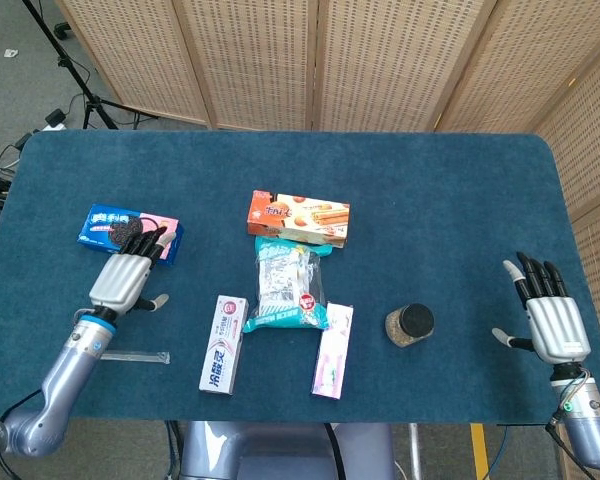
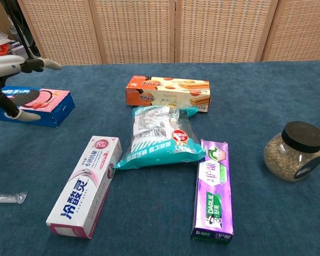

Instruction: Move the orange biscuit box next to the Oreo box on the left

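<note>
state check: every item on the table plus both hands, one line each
orange biscuit box: lying flat, untouched, mid-table
Oreo box: lying flat, far left
teal snack bag: sealed, flat
white toothpaste box: closed, flat
purple toothpaste box: closed, flat
jar: upright, black lid on
left hand: open, over Oreo box
right hand: open, holding nothing
</note>
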Motion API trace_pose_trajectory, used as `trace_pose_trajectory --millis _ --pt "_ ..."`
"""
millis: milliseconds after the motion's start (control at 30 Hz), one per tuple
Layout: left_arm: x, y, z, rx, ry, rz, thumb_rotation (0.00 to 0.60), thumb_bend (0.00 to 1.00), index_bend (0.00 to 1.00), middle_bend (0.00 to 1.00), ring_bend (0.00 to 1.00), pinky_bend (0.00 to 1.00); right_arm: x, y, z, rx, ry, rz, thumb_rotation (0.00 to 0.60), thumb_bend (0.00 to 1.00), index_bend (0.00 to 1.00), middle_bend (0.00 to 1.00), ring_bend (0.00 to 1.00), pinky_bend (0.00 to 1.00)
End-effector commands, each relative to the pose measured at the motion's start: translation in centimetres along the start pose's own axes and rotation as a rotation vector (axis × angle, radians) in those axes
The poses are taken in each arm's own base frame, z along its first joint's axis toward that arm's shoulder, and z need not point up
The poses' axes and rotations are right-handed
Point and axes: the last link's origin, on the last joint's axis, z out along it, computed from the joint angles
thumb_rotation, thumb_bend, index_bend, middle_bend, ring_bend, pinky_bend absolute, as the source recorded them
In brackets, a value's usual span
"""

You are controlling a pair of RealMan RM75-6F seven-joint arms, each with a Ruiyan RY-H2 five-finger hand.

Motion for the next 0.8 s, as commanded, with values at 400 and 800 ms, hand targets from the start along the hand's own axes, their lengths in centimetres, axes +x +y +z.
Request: trace_pose_trajectory --millis 400,800 --pt "7.8 6.8 14.0 -0.03 -0.17 0.067 0.6 0.24 0.0 0.0 0.0 0.0 -0.5 0.7 0.3 -0.022 -0.035 0.053 0.6 0.0 0.0 0.0 0.0 0.0" --pt "7.1 13.7 21.6 -0.057 -0.317 0.012 0.6 0.24 0.0 0.0 0.0 0.0 -0.6 2.1 1.0 -0.055 -0.054 0.148 0.6 0.0 0.0 0.0 0.0 0.0"
